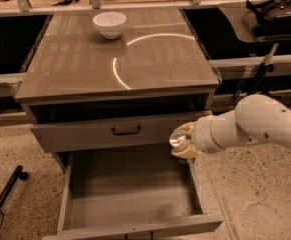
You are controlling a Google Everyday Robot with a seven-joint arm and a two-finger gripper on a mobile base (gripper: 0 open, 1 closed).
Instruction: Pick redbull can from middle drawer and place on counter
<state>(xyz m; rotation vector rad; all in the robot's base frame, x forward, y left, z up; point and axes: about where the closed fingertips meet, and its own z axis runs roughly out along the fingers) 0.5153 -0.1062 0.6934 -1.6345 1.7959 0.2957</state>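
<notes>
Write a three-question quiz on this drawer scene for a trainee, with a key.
1. True or false: the white bowl sits on the counter.
2. Where is the gripper? A) above the counter; B) over the open middle drawer, near its right wall at the back; C) down on the floor.
3. Fill in: the jaws are closed on the ____.
Key: 1 true; 2 B; 3 redbull can.
</notes>
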